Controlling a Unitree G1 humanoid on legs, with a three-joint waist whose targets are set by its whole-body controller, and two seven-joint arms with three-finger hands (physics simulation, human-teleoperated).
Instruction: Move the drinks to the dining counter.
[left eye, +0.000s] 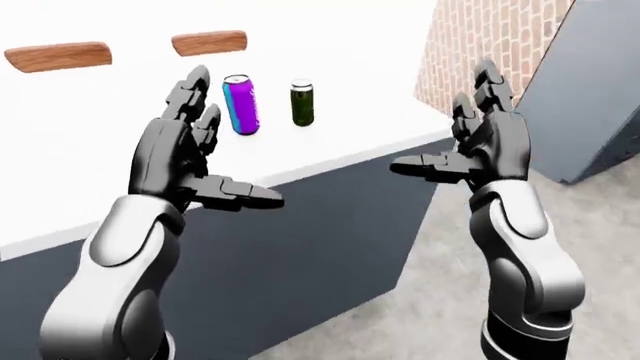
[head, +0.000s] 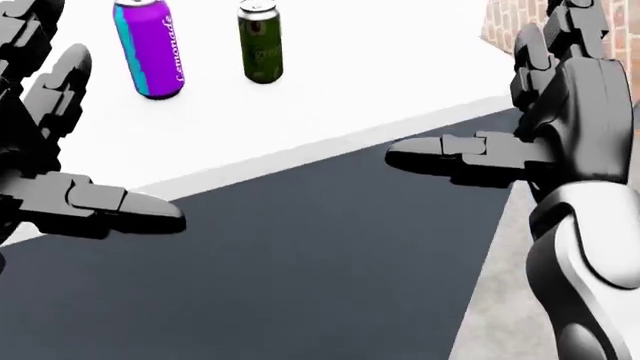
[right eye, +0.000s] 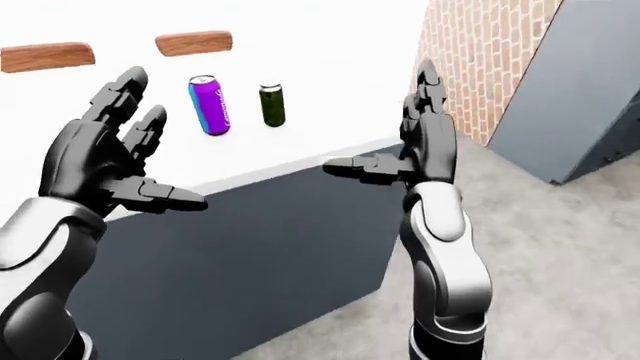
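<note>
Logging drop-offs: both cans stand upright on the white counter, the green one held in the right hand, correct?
Not quite. The green can stands free beside the purple can on the white counter; the right hand is open and empty, as the left-eye view shows.
</note>
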